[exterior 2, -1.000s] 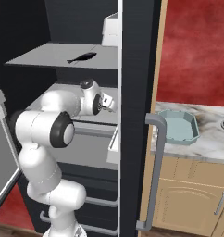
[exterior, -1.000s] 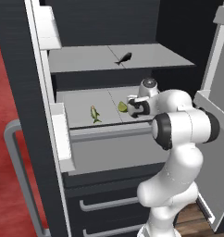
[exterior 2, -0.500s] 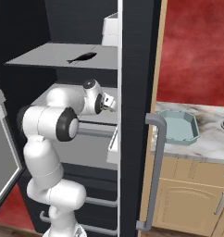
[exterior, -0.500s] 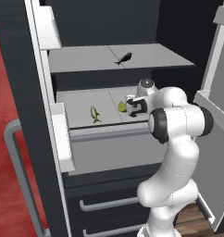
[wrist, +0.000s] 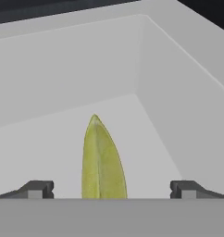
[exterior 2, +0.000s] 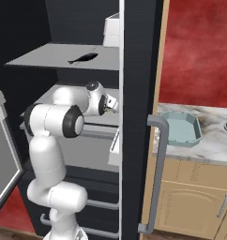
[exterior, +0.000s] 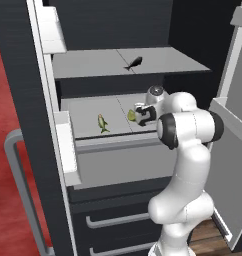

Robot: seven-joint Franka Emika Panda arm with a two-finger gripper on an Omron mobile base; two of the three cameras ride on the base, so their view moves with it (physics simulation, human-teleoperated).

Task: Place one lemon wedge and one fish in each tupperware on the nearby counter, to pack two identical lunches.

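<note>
The jaws (wrist: 109,190) stand fully released with the lemon wedge (wrist: 102,159) lying on the fridge shelf (wrist: 63,134) squarely between them, so the wedge pickup is in hand, and next they likely need to advance slightly and clench.

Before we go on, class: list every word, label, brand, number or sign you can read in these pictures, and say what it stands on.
None: no readable text on the fridge shelves, the fish, the lemon wedge, the pale blue tupperware, the counter or the robot arm.
</note>
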